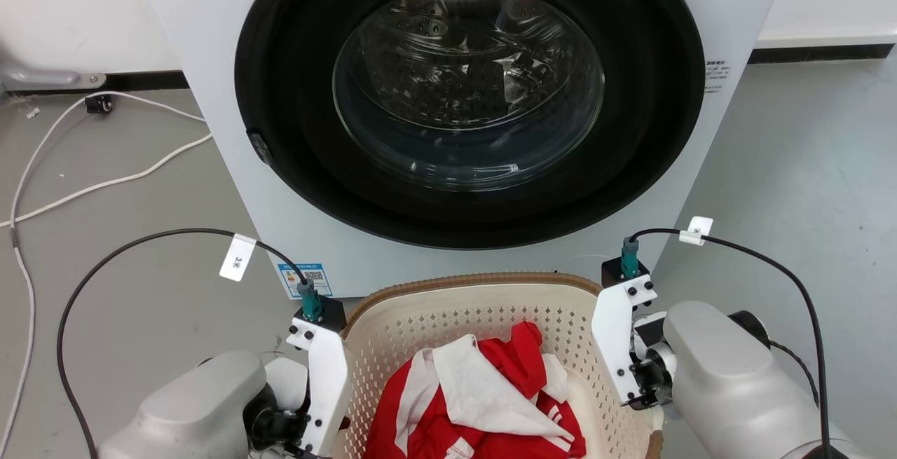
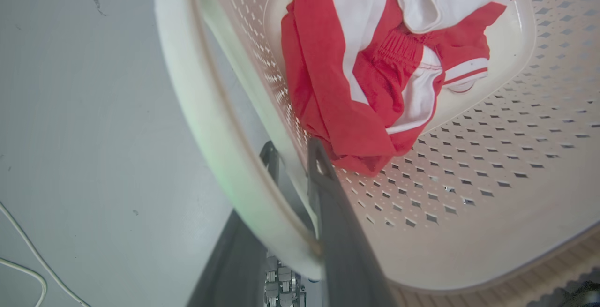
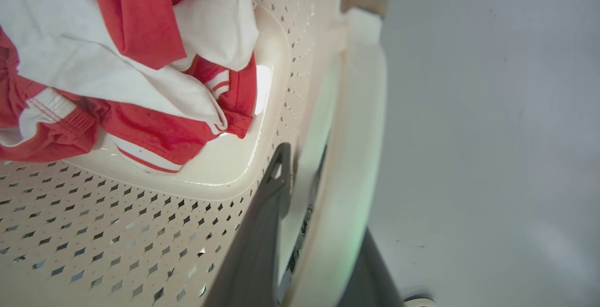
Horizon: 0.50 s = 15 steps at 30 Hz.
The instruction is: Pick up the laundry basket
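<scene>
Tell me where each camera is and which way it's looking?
Head view: on the robot's head, facing forward and down at the washing machine and laundry basket; left forearm and right forearm show.
Left wrist view: on the left wrist, facing into the basket; its jaws grip a white handle.
Right wrist view: on the right wrist, facing into the basket; its jaws grip the other handle.
Shared: both wrist views see the red and white clothes.
</scene>
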{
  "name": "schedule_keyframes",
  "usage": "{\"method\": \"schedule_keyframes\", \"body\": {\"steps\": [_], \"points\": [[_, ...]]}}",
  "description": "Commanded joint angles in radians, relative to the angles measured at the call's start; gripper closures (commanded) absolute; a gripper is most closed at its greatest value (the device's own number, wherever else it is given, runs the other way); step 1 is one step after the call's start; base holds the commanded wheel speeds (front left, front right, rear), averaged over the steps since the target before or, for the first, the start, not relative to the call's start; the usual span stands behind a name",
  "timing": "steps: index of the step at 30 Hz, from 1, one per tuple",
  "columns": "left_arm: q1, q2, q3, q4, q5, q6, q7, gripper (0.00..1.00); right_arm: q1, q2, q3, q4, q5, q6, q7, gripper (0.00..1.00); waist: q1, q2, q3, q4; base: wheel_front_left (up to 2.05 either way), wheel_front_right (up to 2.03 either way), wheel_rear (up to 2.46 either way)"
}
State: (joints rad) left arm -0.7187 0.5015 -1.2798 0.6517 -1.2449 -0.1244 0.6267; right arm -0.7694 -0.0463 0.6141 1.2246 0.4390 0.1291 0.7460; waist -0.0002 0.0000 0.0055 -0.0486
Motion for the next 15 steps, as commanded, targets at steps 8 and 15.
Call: {"method": "schedule_keyframes", "body": {"steps": [8, 15], "points": [[-0.019, 0.000, -0.002, -0.008, 0.010, -0.010, 0.023, 1.00, 0.000, -0.006, 0.030, -0.008, 0.016, 0.003, 0.005, 1.00, 0.0002, 0.0000, -0.013, -0.001, 0.00, 0.00, 0.00], [-0.016, -0.009, -0.002, -0.003, 0.016, -0.010, 0.021, 1.00, 0.014, -0.005, 0.045, -0.001, 0.035, 0.003, -0.005, 1.00, 0.0002, 0.0000, -0.019, -0.001, 0.00, 0.00, 0.00]]}}
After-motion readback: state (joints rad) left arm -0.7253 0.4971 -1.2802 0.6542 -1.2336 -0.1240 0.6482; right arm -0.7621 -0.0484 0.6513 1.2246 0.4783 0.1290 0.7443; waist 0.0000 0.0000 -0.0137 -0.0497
